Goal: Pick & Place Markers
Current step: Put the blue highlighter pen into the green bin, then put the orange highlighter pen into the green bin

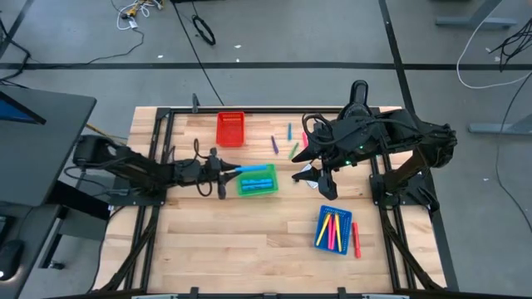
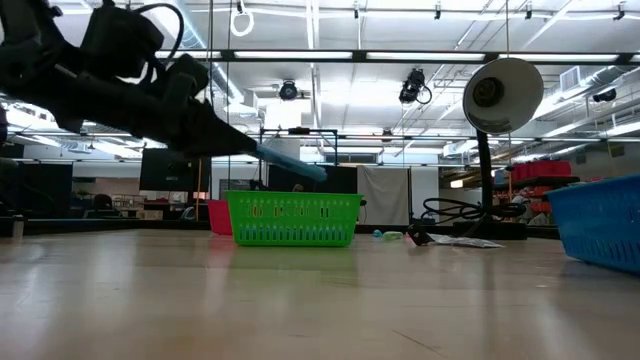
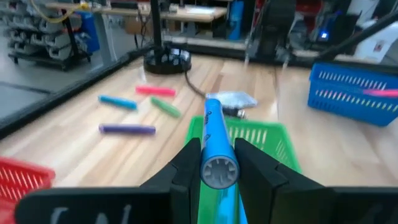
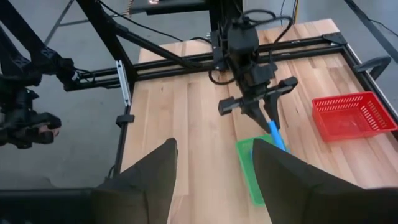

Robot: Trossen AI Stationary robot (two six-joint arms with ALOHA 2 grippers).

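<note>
My left gripper [image 1: 226, 170] reaches in from the table's left and is shut on a blue marker [image 3: 214, 134], whose front end hangs over the green tray [image 1: 256, 181]. The low view shows that marker [image 2: 290, 160] above the tray's rim [image 2: 293, 197]. Loose markers lie flat on the wood beyond the tray: purple [image 3: 127, 129], blue [image 3: 117, 101], green [image 3: 165, 107] and pink [image 3: 155, 91]. My right gripper [image 4: 214, 180] hangs open, high over the table right of the green tray, with nothing between its fingers. My left gripper pinches the blue marker's rear end [image 3: 217, 169] between its two fingers. The marker lies along the fingers and sticks out past their tips. The fingers come nearly level from the table's left, tipped slightly down. The marker is lifted clear, its front end [image 2: 312, 170] over the green tray.
A red tray [image 1: 231, 129] stands at the far side, left of the loose markers. A blue tray [image 1: 334, 228] holding several markers sits near the front right, with a red marker [image 1: 356, 239] beside it. Black frame rails run along the table's sides.
</note>
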